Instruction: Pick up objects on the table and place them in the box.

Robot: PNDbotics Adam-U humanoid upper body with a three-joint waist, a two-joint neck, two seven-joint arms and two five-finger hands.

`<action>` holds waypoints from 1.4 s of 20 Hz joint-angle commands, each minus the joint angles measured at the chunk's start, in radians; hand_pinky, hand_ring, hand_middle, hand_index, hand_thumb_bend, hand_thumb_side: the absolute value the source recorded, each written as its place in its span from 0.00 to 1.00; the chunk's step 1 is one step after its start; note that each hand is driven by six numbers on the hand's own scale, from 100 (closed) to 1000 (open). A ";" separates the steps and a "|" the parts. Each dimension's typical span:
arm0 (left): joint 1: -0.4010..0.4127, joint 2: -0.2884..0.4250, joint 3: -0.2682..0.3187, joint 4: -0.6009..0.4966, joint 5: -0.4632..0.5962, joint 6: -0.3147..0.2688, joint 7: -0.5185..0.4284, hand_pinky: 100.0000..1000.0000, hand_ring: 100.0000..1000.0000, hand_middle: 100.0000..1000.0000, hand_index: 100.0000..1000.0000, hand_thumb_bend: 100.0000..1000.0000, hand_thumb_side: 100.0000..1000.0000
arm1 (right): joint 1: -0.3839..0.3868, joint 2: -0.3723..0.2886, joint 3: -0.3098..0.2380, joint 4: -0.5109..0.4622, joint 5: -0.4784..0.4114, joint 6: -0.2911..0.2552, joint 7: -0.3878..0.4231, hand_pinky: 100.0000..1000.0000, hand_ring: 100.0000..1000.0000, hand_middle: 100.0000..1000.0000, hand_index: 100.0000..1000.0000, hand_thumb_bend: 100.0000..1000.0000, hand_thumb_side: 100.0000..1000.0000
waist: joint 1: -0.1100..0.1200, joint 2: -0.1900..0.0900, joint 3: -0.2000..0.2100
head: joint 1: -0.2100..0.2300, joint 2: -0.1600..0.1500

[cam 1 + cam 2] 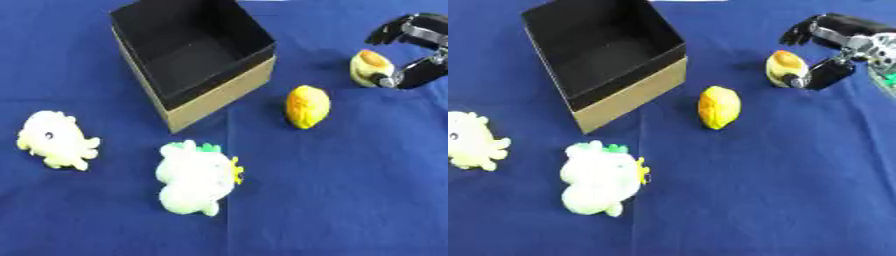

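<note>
Progress: nothing visible inside the black-lined open cardboard box (192, 55), far-left part of the blue-cloth bench (350, 200); four items outside it.
Right robot hand (833, 42): far-right edge, fingers arched over and thumb at the small yellow-and-tan rounded toy (784, 67); contact looks likely, lift not evident.
Left robot hand: not visible.
Remaining: yellow-orange lemon-shaped toy (307, 106) mid-bench, right of box; white-green plush with yellow trim (196, 177) near centre-front; pale yellow plush octopus (54, 139) at left edge.
Judgement: first pick underway, all placements pending.
</note>
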 commanded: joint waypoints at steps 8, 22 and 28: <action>-0.003 0.005 0.001 -0.016 0.006 -0.002 -0.007 0.72 0.57 0.58 0.80 0.16 0.50 | -0.023 0.001 -0.015 0.044 0.045 -0.021 -0.022 0.81 0.76 0.57 0.67 0.25 0.00 | 0.012 -0.008 0.003 | -0.010 -0.018; 0.000 0.015 0.006 -0.016 0.013 0.000 -0.003 0.73 0.57 0.58 0.80 0.16 0.50 | -0.028 -0.016 -0.032 -0.026 -0.025 0.020 -0.122 0.77 0.63 0.38 0.45 0.24 0.00 | 0.003 -0.049 -0.022 | -0.004 -0.005; 0.003 0.021 0.010 -0.016 0.016 0.002 0.001 0.73 0.57 0.58 0.79 0.16 0.50 | -0.013 -0.052 -0.044 -0.184 -0.100 0.022 -0.115 0.77 0.62 0.38 0.45 0.24 0.00 | -0.007 -0.076 -0.038 | 0.004 0.006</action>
